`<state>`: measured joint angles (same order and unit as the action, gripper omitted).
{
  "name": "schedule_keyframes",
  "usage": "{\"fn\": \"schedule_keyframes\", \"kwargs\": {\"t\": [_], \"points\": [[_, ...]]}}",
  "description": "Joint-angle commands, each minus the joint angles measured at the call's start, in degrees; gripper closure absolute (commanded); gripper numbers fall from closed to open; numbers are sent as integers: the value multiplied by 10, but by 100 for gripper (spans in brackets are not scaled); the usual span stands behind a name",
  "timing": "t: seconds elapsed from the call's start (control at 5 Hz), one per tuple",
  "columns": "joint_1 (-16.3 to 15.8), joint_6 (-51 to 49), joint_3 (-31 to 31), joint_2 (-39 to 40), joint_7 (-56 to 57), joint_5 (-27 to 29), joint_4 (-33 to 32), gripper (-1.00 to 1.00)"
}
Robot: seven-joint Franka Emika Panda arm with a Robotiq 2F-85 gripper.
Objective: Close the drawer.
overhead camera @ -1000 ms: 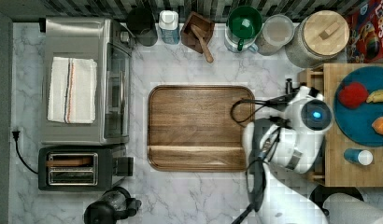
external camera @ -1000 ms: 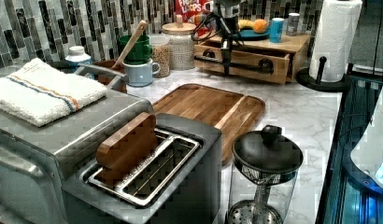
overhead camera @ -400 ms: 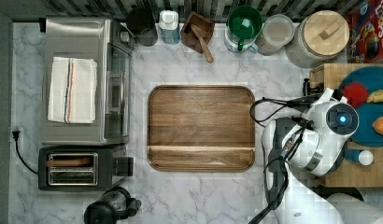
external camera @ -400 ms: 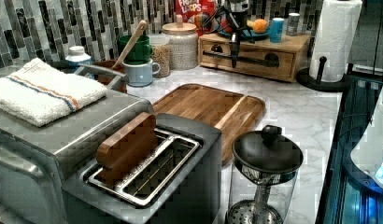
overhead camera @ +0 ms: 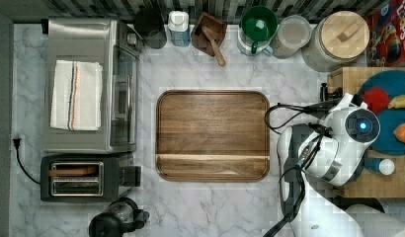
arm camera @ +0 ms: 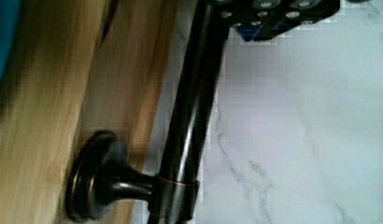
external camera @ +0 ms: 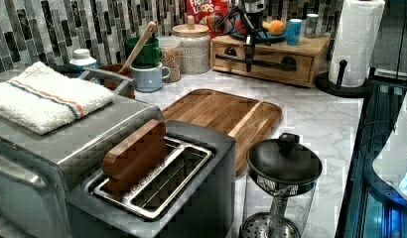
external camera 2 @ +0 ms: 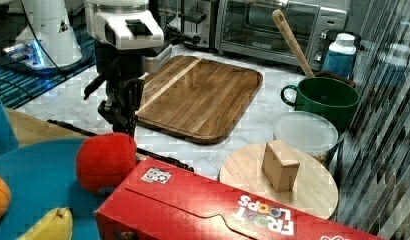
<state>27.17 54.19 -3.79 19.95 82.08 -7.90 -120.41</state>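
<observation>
Your work surface is a white marble countertop with grey veins (overhead camera: 210,207), backed by a wall of narrow dark and pale mosaic tiles (external camera: 37,29). In the middle of it you see the dark walnut cutting board with rounded corners (overhead camera: 213,134). At the top view's left stand a stainless toaster oven (overhead camera: 89,84) with a folded white towel with coloured stripes (overhead camera: 76,95) on top, a black slot toaster (overhead camera: 77,177) and a glass coffee press with a black lid (external camera: 281,183). Along the tiles you have a green mug (overhead camera: 258,24), a small wooden box with a spoon (overhead camera: 209,33) and a glass jar with a round wooden lid (overhead camera: 341,39). The light-wood drawer with a long black bar handle (external camera: 263,62) sits at the top view's right, its front panel looking flush with the wooden box that carries a blue plate of toy fruit (overhead camera: 395,118). The black gripper (external camera: 249,49) hangs right at the bar, in front of the panel; whether its fingers are spread or pinched on the bar you cannot tell. In the wrist view the dark bar and its round mount (arm camera: 94,182) lie close against the pale wood, with marble alongside. A white paper towel roll on a black stand (external camera: 358,44) stands beside the box at the left view's right.
</observation>
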Motion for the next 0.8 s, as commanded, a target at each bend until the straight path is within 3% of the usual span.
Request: {"fn": "schedule_keyframes", "kwargs": {"t": [0.2,0.8], "points": [[49,11,-34,-16,40,-2,91,100],[56,11,-27,-16,37,-5,91,100]]}}
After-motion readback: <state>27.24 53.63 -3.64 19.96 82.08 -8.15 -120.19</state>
